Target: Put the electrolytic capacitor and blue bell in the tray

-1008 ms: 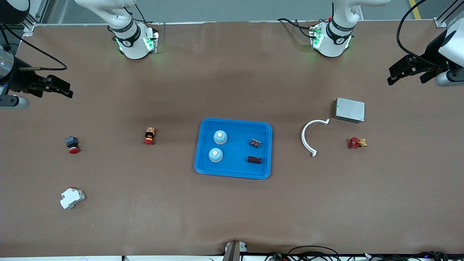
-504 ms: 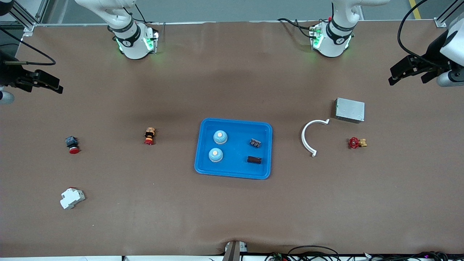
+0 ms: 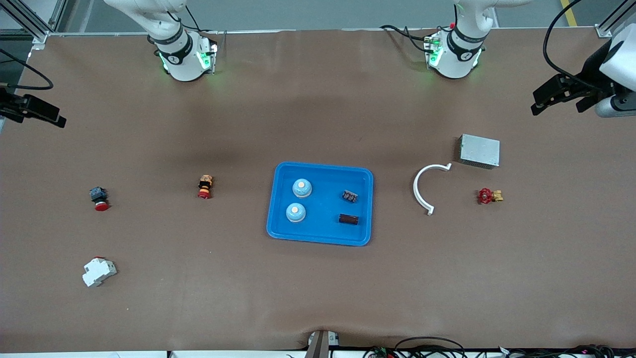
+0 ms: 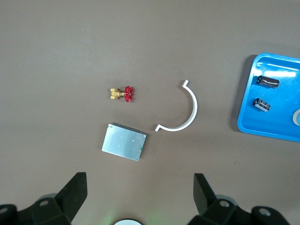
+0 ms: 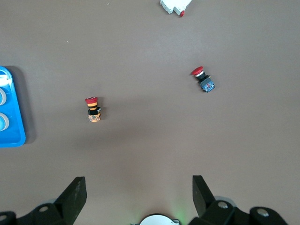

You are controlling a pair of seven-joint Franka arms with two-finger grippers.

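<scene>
The white modular block (image 3: 99,271) lies nearest the front camera, toward the right arm's end of the brown worktop (image 3: 318,298).

Farther from the camera, at mid-worktop, sits the blue tray (image 3: 320,237). Inside it, taking the tray's centre as the dial in the front view, one blue bell (image 3: 295,213) sits at about eight o'clock and a second blue bell (image 3: 301,188) at about ten. The dark electrolytic capacitor (image 3: 349,219) lies on its side at about four o'clock, and a smaller dark component (image 3: 350,196) at about two.

Level with the tray, toward the right arm's end, are an orange-and-red push button (image 3: 204,186) and a red-capped button with a dark body (image 3: 99,198). Toward the left arm's end are a white curved clip (image 3: 428,188), a red-handled brass valve (image 3: 489,196) and, farther still, a grey metal box (image 3: 479,150).

Both arms wait. The right tool (image 3: 34,110) hangs empty with fingers spread wide over the worktop's edge at the right arm's end. The left tool (image 3: 560,94) hangs the same way, spread and empty, over the left arm's end.
</scene>
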